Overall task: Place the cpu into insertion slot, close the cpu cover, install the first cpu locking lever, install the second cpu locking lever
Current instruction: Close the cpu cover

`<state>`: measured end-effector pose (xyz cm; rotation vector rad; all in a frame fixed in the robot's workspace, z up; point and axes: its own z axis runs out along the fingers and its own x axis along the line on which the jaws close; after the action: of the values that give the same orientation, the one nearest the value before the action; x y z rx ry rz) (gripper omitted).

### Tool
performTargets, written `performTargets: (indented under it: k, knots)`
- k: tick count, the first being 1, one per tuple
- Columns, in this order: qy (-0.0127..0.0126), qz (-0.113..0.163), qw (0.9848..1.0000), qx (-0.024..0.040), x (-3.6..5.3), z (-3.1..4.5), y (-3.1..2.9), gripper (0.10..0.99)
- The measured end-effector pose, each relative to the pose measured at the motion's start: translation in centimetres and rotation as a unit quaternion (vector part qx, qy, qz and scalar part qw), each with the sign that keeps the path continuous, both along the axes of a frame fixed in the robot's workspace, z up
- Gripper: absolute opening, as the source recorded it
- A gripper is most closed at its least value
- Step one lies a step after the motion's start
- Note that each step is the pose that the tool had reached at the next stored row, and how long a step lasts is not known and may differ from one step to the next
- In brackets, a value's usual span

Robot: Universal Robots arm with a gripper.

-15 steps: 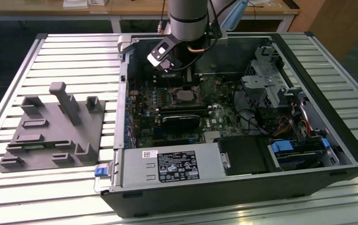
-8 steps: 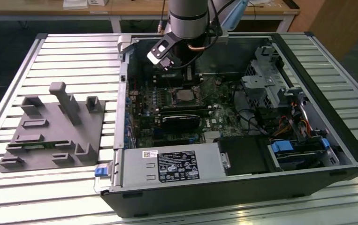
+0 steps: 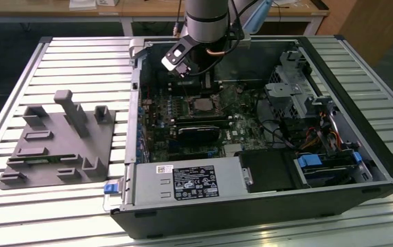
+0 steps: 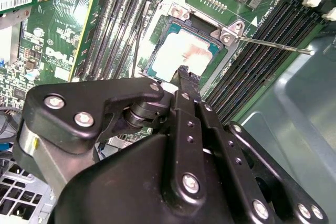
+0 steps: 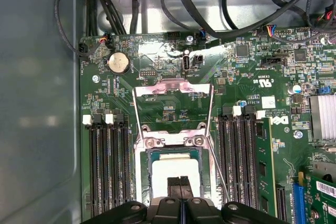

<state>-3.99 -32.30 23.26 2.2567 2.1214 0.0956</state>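
The cpu [image 5: 167, 167], a small square chip with a dull silver top, lies inside the insertion slot [image 5: 143, 182] on the green board; it also shows in the second wrist view [image 4: 178, 51]. The cpu cover [image 5: 173, 88] is swung open away from the slot, and green board shows through its window. A thin locking lever [image 4: 273, 44] sticks out sideways, unlatched. My gripper [image 5: 179, 183] hovers just over the chip's near edge, its black fingertips [image 4: 184, 73] pressed together with nothing between them. In the exterior view the gripper [image 3: 184, 72] hangs above the slot [image 3: 202, 105].
Long black memory slots [image 5: 107, 166] flank the socket on both sides. Cables [image 5: 173, 3] run along the case wall beyond the board. A black fan module [image 3: 198, 135], the power supply [image 3: 182, 182] and a drive cage [image 3: 299, 98] crowd the case. A grey fixture [image 3: 58, 141] sits on the table.
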Motion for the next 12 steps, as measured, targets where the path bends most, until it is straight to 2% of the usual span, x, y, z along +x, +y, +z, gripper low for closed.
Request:
performTargets:
  k: [5,12]
  knots:
    - [0.0,0.0,1.0,-0.0001,0.0,0.21,0.0,0.106]
    - [-0.0002,0.0,1.0,0.0,0.0,1.8,0.0,0.106]
